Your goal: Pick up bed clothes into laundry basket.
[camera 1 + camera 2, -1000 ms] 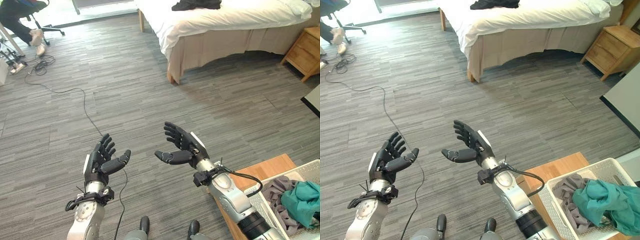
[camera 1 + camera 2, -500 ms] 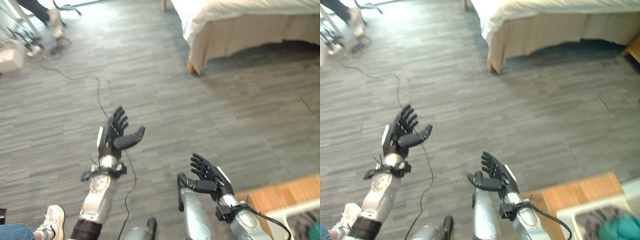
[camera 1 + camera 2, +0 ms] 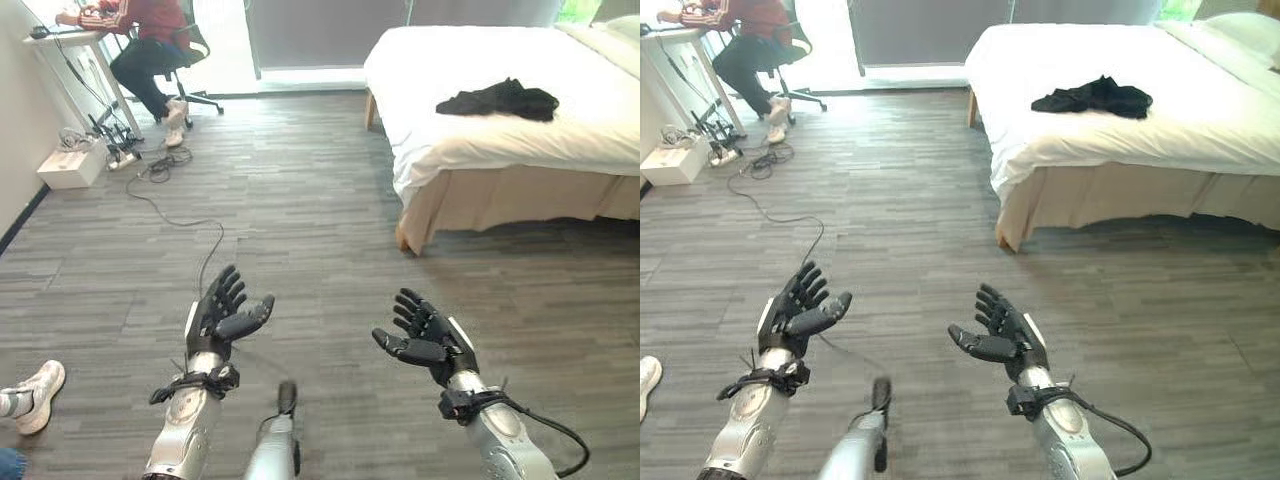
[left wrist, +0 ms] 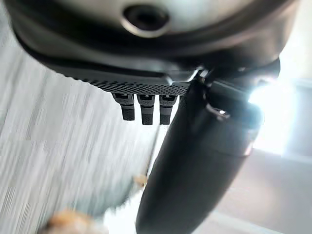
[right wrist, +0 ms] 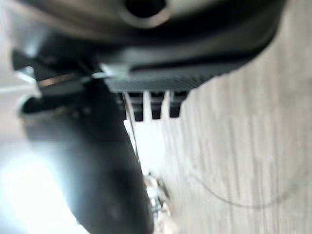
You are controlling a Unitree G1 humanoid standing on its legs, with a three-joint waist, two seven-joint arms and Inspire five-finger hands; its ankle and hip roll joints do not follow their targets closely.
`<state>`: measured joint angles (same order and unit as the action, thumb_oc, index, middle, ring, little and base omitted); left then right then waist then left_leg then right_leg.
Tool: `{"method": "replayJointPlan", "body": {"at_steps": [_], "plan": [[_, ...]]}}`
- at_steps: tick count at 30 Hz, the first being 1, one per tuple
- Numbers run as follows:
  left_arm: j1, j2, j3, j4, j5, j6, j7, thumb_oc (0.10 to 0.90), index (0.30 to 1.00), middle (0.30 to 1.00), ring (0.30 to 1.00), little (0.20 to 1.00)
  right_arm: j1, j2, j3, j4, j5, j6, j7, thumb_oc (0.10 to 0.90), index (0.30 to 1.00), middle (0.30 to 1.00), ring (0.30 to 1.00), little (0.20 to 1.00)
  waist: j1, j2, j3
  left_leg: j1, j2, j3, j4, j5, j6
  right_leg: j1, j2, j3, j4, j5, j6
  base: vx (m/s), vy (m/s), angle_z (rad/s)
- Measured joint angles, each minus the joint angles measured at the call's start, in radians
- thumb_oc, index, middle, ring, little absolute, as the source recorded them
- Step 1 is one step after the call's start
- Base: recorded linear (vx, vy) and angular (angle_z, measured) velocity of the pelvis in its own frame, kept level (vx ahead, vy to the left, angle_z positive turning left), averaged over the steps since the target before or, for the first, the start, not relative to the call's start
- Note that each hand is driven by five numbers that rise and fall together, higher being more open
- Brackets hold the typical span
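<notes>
left hand: raised, fingers spread, empty | right hand: raised, fingers apparently relaxed, empty

Bright window glare far end; wrist views blurred.

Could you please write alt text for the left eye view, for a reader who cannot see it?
Both robot hands, the left hand and right hand, hover open and empty over a grey wood floor. Ahead to the right, a black garment lies on a white bed. A person sits at a desk far left.
</notes>
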<state>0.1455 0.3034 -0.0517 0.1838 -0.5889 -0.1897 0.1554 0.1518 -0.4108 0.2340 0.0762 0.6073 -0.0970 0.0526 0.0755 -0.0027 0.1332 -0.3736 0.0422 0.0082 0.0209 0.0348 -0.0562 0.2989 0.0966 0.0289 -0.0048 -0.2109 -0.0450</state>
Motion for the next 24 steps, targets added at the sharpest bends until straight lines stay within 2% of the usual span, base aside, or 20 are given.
{"method": "replayJointPlan", "body": {"at_steps": [2, 3, 4, 5, 6, 7, 8, 9, 11, 13, 15, 16, 17, 18, 19, 20, 21, 22, 23, 24], "plan": [[0.071, -0.006, 0.066, -0.001, 0.0, 0.0, 0.012, 0.8, 0.9, 0.9, 0.9, 0.9, 0.012, -0.003, 0.014, -0.015, -0.012, 0.003, 0.01, 0.8, 0.9, 0.9, 0.9, 0.9, 0.027, -0.005, -0.008, 0.01, -0.013, 0.06, 0.161, -0.018, 0.039, 0.085, -0.04, 0.078, 0.007, -0.065, 0.022, 0.75, 0.243, -1.21], [0.088, -0.007, 0.084, 0.0, -0.001, 0.001, 0.016, 0.8, 0.9, 0.9, 0.9, 0.9, 0.01, 0.0, 0.018, -0.013, -0.015, 0.004, 0.011, 0.8, 0.9, 0.9, 0.9, 0.9, 0.025, -0.004, -0.012, 0.023, -0.014, 0.061, 0.172, 0.062, 0.077, 0.094, -0.037, 0.093, 0.047, -0.089, 0.034, 0.65, 0.234, -0.9], [0.09, 0.0, 0.1, 0.001, 0.0, 0.007, 0.02, 0.8, 0.9, 0.9, 0.9, 0.9, 0.046, 0.022, 0.015, -0.018, -0.015, 0.008, 0.008, 0.8, 0.9, 0.9, 0.9, 0.9, 0.013, -0.036, -0.032, 0.04, -0.043, 0.064, 0.186, 0.129, 0.093, 0.066, -0.073, 0.088, 0.158, -0.1, 0.056, 0.61, 0.283, -0.69], [0.087, -0.011, 0.114, -0.007, 0.0, 0.006, 0.03, 0.8, 0.9, 0.9, 0.9, 0.9, 0.071, 0.045, 0.018, -0.013, -0.02, 0.022, 0.008, 0.8, 0.9, 0.9, 0.9, 0.9, 0.026, -0.058, -0.043, 0.077, -0.049, 0.096, 0.167, 0.104, 0.126, -0.066, -0.111, 0.088, 0.427, -0.124, 0.101, 0.57, 0.367, -0.63], [0.086, -0.006, 0.111, -0.008, 0.0, 0.006, 0.032, 0.8, 0.9, 0.9, 0.9, 0.9, 0.078, 0.053, 0.022, -0.016, -0.023, 0.026, 0.009, 0.8, 0.9, 0.9, 0.9, 0.9, 0.026, -0.075, -0.054, 0.095, -0.062, 0.108, 0.156, 0.11, 0.118, -0.116, -0.144, 0.075, 0.533, -0.112, 0.112, 0.58, 0.411, -0.59], [0.067, 0.001, 0.098, -0.008, 0.002, 0.008, 0.031, 0.8, 0.9, 0.9, 0.9, 0.9, 0.082, 0.061, 0.027, -0.026, -0.033, 0.026, 0.01, 0.8, 0.9, 0.9, 0.9, 0.9, -0.005, -0.067, -0.046, 0.134, -0.089, 0.107, 0.15, 0.052, 0.161, -0.19, -0.191, 0.062, 0.676, -0.057, 0.137, 0.56, 0.382, -0.22], [0.027, 0.013, 0.082, -0.007, 0.004, 0.012, 0.036, 0.8, 0.9, 0.9, 0.9, 0.9, 0.072, 0.074, 0.02, -0.038, -0.046, 0.029, 0.009, 0.8, 0.9, 0.9, 0.9, 0.9, -0.036, -0.067, -0.02, 0.18, -0.116, 0.085, 0.144, 0.027, 0.164, -0.271, -0.248, 0.028, 0.865, 0.039, 0.146, 0.57, 0.324, 0.26], [-0.011, 0.038, 0.047, -0.007, 0.011, 0.016, 0.033, 0.8, 0.9, 0.9, 0.9, 0.9, 0.065, 0.078, 0.016, -0.052, -0.066, 0.033, 0.008, 0.8, 0.9, 0.9, 0.9, 0.9, -0.074, -0.045, 0.004, 0.239, -0.129, 0.055, 0.102, 0.054, 0.146, -0.314, -0.283, -0.048, 0.95, 0.039, 0.145, 0.66, 0.27, 0.46], [-0.053, 0.055, 0.026, -0.037, 0.037, 0.016, 0.013, 0.8, 0.9, 0.9, 0.9, 0.9, 0.065, 0.066, 0.019, -0.087, -0.083, 0.036, 0.012, 0.8, 0.9, 0.9, 0.9, 0.9, -0.093, -0.004, 0.021, 0.319, -0.127, 0.043, 0.054, 0.042, 0.135, -0.394, -0.283, -0.083, 0.959, 0.033, 0.137, 0.7, 0.173, 0.31], [-0.143, 0.059, 0.016, -0.043, 0.042, 0.007, 0.016, 0.8, 0.9, 0.9, 0.9, 0.9, 0.064, 0.074, -0.014, -0.14, -0.072, 0.023, 0.028, 0.8, 0.9, 0.9, 0.9, 0.9, -0.171, 0.028, 0.063, 0.389, -0.13, -0.055, -0.001, 0.001, 0.131, -0.491, -0.219, -0.182, 0.825, -0.03, 0.14, 0.73, 0.039, 0.72], [-0.203, 0.061, 0.008, -0.026, 0.041, -0.001, 0.009, 0.8, 0.9, 0.9, 0.9, 0.9, 0.07, 0.069, -0.028, -0.147, -0.067, 0.015, 0.042, 0.8, 0.9, 0.9, 0.9, 0.9, -0.212, 0.008, 0.071, 0.421, -0.135, 0.008, -0.03, -0.069, 0.108, -0.579, -0.22, -0.258, 0.583, -0.013, 0.125, 0.62, -0.049, 0.8], [-0.226, 0.051, 0.004, -0.026, 0.041, -0.002, 0.008, 0.8, 0.9, 0.9, 0.9, 0.9, 0.08, 0.066, -0.039, -0.139, -0.057, 0.017, 0.043, 0.8, 0.9, 0.9, 0.9, 0.9, -0.233, -0.033, 0.081, 0.449, -0.163, 0.077, -0.006, -0.069, 0.123, -0.636, -0.283, -0.316, 0.506, 0.016, 0.141, 0.6, -0.05, 0.59], [-0.219, 0.05, -0.006, -0.025, 0.041, 0.0, 0.008, 0.8, 0.9, 0.9, 0.9, 0.9, 0.085, 0.067, -0.041, -0.122, -0.055, 0.019, 0.042, 0.8, 0.9, 0.9, 0.9, 0.9, -0.248, -0.051, 0.081, 0.475, -0.181, 0.083, 0.001, -0.104, 0.129, -0.652, -0.317, -0.383, 0.44, 0.04, 0.123, 0.77, -0.06, 0.21], [-0.153, 0.048, -0.001, -0.069, 0.043, -0.001, 0.002, 0.8, 0.9, 0.9, 0.9, 0.9, 0.072, 0.057, -0.04, -0.088, -0.056, 0.024, 0.043, 0.8, 0.9, 0.9, 0.9, 0.9, -0.247, -0.05, 0.071, 0.485, -0.179, 0.171, 0.02, -0.15, 0.132, -0.625, -0.386, -0.758, 0.275, 0.034, 0.108, 0.32, -0.035, -0.53], [-0.114, 0.052, -0.001, -0.091, 0.044, -0.002, -0.002, 0.8, 0.9, 0.9, 0.9, 0.9, 0.06, 0.044, -0.043, -0.082, -0.056, 0.025, 0.04, 0.8, 0.9, 0.9, 0.9, 0.9, -0.217, -0.049, 0.071, 0.5, -0.18, 0.218, 0.024, -0.176, 0.13, -0.644, -0.387, -0.863, 0.25, 0.051, 0.077, 0.54, -0.169, -1.14], [-0.062, 0.035, -0.005, -0.1, 0.041, 0.004, -0.006, 0.8, 0.9, 0.9, 0.9, 0.9, 0.051, 0.013, -0.05, -0.079, -0.052, 0.026, 0.037, 0.8, 0.9, 0.9, 0.9, 0.9, -0.189, -0.023, 0.072, 0.545, -0.169, 0.252, 0.05, -0.223, 0.096, -0.652, -0.359, -0.845, 0.275, 0.093, 0.012, 0.33, -0.179, -1.26], [-0.02, 0.007, 0.004, -0.093, 0.039, 0.004, -0.006, 0.8, 0.9, 0.9, 0.9, 0.9, 0.035, 0.008, -0.039, -0.051, -0.044, 0.026, 0.034, 0.8, 0.9, 0.9, 0.9, 0.9, -0.172, -0.034, 0.077, 0.528, -0.147, 0.258, 0.223, -0.283, -0.003, -0.611, -0.326, -0.785, 0.299, 0.092, -0.088, 0.55, -0.16, -1.06], [-0.009, 0.004, 0.011, -0.069, 0.036, 0.006, -0.007, 0.8, 0.9, 0.9, 0.9, 0.9, 0.029, 0.009, -0.033, -0.028, -0.039, 0.032, 0.033, 0.8, 0.9, 0.9, 0.9, 0.9, -0.16, -0.05, 0.079, 0.488, -0.126, 0.25, 0.401, -0.301, -0.037, -0.59, -0.309, -0.721, 0.275, 0.131, -0.16, 0.5, -0.023, -0.64], [0.008, -0.019, 0.01, -0.023, 0.027, 0.022, -0.006, 0.8, 0.9, 0.9, 0.9, 0.9, 0.039, -0.004, -0.025, -0.013, -0.034, 0.034, 0.029, 0.8, 0.9, 0.9, 0.9, 0.9, -0.149, -0.045, 0.064, 0.446, -0.095, 0.208, 0.606, -0.252, -0.129, -0.523, -0.299, -0.702, 0.268, 0.202, -0.185, 0.63, -0.008, -0.74], [0.056, -0.025, 0.021, -0.017, 0.004, 0.025, -0.015, 0.8, 0.9, 0.9, 0.9, 0.9, 0.011, -0.013, -0.006, 0.015, -0.029, 0.039, 0.026, 0.8, 0.9, 0.9, 0.9, 0.9, -0.149, -0.063, 0.058, 0.355, -0.096, 0.168, 0.805, -0.066, -0.128, -0.477, -0.245, -0.654, 0.238, 0.222, -0.181, 0.58, 0.028, -1.58]]}}
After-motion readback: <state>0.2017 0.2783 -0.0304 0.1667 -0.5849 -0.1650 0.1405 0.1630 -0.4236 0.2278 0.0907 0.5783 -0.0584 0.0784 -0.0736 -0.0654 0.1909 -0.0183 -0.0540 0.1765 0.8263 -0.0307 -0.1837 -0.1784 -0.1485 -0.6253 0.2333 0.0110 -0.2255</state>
